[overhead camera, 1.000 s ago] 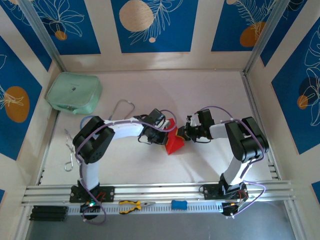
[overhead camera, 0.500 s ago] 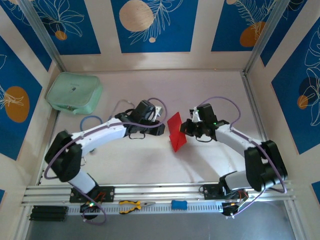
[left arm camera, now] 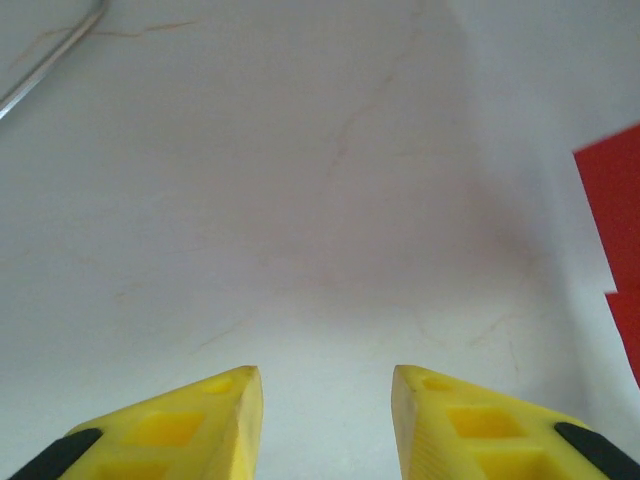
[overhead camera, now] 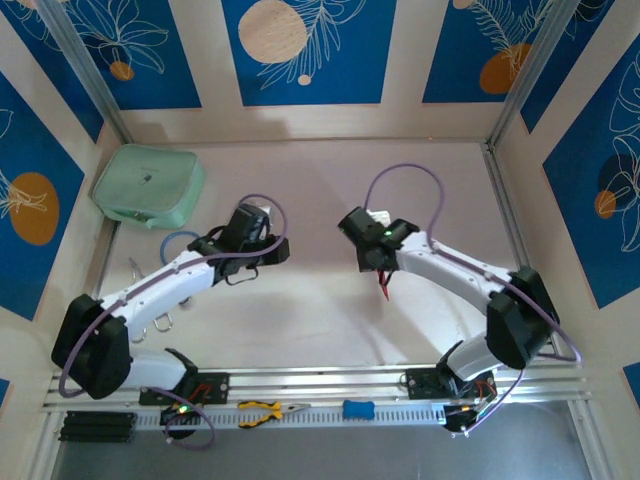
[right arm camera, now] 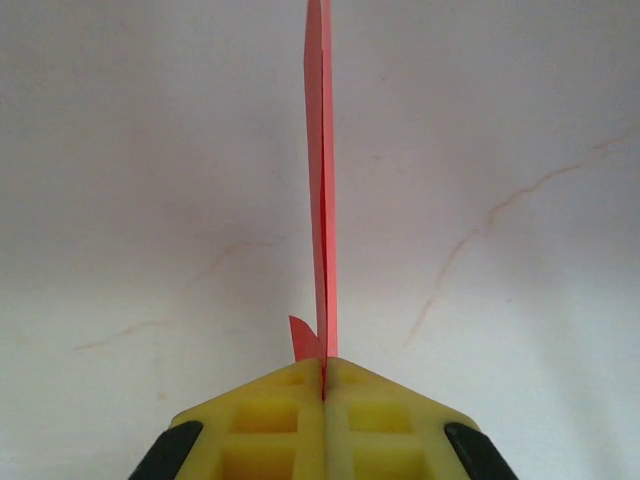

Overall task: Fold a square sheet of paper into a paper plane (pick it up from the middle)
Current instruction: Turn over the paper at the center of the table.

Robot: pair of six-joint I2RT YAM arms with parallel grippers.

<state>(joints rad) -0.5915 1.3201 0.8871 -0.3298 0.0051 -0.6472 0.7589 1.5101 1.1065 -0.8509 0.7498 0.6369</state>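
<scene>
The right gripper (right arm camera: 323,378) is pressed fully together on the folded red paper (right arm camera: 320,200). In the right wrist view its yellow fingers (right arm camera: 270,410) meet with the paper's edge pinched in the seam. The paper stands out from them edge-on as a thin upright blade, and a small red corner curls out just left of the seam. From above, the right gripper (overhead camera: 380,266) points down toward the tabletop (overhead camera: 320,320) near the middle, and the folded red paper (overhead camera: 384,288) shows as a narrow red sliver hanging below its tips.

The left gripper (left arm camera: 325,385) is partly open. Its two yellow fingers (left arm camera: 215,425) stand apart with bare tabletop (left arm camera: 300,200) between them and nothing in their grasp. A strip of the folded red paper (left arm camera: 612,250) shows at the right edge of that view, apart from the fingers. In the overhead view the left gripper (overhead camera: 272,250) sits left of centre, facing the right one across a gap.

A mint-green pouch (overhead camera: 148,185) lies in the far left corner. Yellow-handled pliers (overhead camera: 266,410) rest on the near rail (overhead camera: 320,378).
</scene>
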